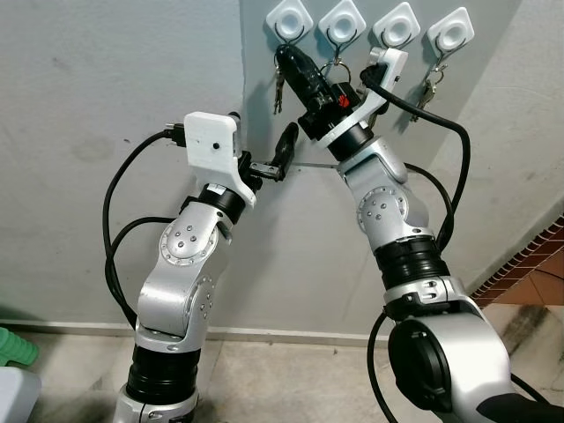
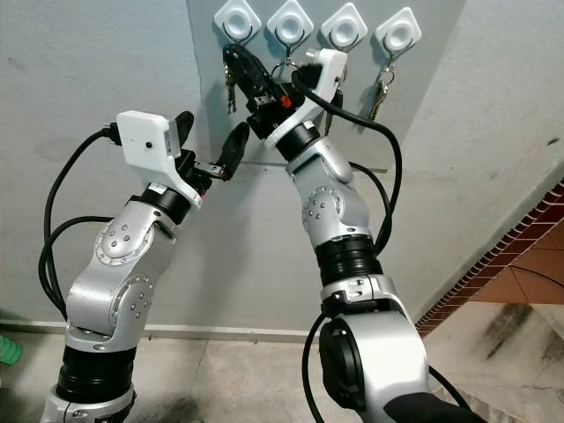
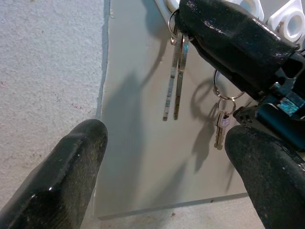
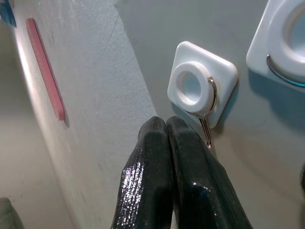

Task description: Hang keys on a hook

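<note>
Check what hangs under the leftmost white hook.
A key ring with two long keys hangs under the leftmost hook. The right gripper, fingers shut, covers the ring's top, so its seating on the hook is hidden.

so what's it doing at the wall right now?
Hanging keys. The right gripper, fingers shut, is up at the leftmost of four white hooks, where a pair of keys dangles from a ring. The left gripper waits open just below, holding nothing. Another key set hangs on the second hook, and one more on the far right.
</note>
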{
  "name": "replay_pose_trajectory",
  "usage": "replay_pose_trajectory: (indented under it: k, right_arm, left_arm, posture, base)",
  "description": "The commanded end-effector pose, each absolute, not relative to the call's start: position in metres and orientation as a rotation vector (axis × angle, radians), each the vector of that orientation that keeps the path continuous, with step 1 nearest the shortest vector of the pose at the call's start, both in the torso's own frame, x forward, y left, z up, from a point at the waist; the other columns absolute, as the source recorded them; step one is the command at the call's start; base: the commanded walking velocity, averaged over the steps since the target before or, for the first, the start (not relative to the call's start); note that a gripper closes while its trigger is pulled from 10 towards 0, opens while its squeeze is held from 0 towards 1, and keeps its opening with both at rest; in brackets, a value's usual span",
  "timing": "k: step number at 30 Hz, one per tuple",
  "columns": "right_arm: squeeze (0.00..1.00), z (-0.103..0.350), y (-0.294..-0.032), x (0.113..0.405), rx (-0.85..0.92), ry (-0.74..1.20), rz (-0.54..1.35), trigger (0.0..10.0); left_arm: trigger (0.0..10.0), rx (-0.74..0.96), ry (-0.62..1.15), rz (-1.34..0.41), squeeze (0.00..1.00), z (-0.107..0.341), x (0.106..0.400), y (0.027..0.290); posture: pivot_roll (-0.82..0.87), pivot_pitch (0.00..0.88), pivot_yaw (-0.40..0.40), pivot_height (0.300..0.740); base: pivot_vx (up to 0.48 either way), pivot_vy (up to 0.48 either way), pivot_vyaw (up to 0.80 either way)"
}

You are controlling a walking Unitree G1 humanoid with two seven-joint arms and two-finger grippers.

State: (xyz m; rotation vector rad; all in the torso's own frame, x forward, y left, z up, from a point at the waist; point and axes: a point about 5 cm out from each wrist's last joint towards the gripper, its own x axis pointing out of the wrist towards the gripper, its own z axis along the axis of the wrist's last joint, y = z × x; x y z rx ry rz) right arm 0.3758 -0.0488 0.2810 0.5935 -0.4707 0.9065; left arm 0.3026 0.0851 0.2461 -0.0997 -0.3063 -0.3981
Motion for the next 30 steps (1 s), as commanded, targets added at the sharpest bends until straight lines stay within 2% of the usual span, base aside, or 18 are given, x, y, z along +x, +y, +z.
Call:
replay_pose_trajectory:
  k: [1,9,30]
  right_arm:
    - [0.0,0.2887,-0.0518,0.3786,0.624,-0.495,0.88,10.0]
    - [0.0,0.2881,-0.054,0.3834,0.659,-0.485,0.842,10.0]
    - [0.0,0.2889,-0.0572,0.3782,0.773,-0.555,0.903,10.0]
  left_arm:
    - [10.0,-0.102,-0.321,-0.405,0.0,0.2503,0.2995,0.0832]
    - [10.0,-0.107,-0.318,-0.404,0.0,0.2504,0.2989,0.083]
    - [10.0,-0.109,-0.313,-0.404,0.0,0.2505,0.2995,0.0826]
  posture:
    - [0.04,0.092,-0.056,0.74]
    - [0.04,0.096,-0.057,0.74]
    - [0.04,0.098,-0.055,0.74]
  base:
    - [0.0,0.0,0.0]
    - [0.0,0.0,0.0]
    - [0.0,0.0,0.0]
